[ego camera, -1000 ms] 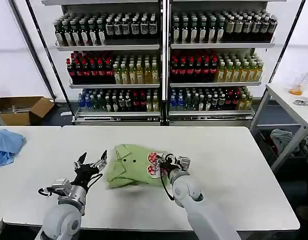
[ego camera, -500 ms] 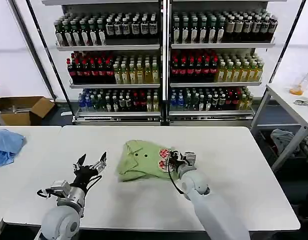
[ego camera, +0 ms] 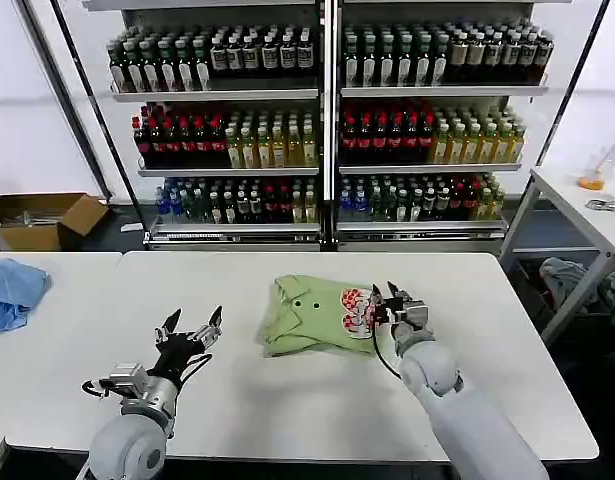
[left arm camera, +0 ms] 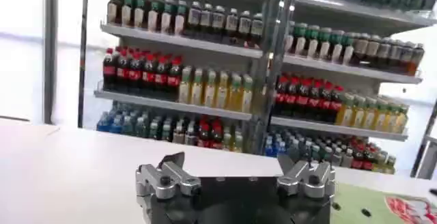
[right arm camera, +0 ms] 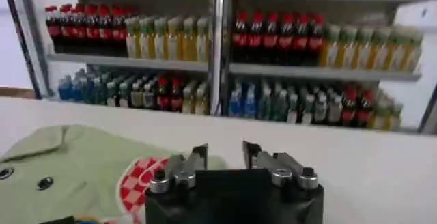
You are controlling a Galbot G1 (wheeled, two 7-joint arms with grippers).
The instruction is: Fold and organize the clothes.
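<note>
The light green shirt (ego camera: 317, 315) lies folded in a compact bundle at the middle of the white table (ego camera: 287, 400). Its collar and small buttons face left, and the red-and-white patch (ego camera: 358, 311) sits at its right end. My right gripper (ego camera: 388, 294) is just beside that patch end, open, with nothing between its fingers. The right wrist view shows the shirt (right arm camera: 75, 164) to one side of the right gripper (right arm camera: 225, 154). My left gripper (ego camera: 194, 327) hovers wide open over bare table, left of the shirt. A corner of the shirt (left arm camera: 369, 205) appears past the left gripper (left arm camera: 235, 164).
A light blue cloth (ego camera: 12, 290) lies crumpled on the neighbouring table at far left. Shelves of bottles (ego camera: 317, 130) stand behind the table. Another table (ego camera: 587, 205) with small items is at the right. A cardboard box (ego camera: 47, 218) sits on the floor at back left.
The shirt slid to the right across the table along with my right gripper, which now stands at its patch end with fingers apart. The left gripper shifted slightly right.
</note>
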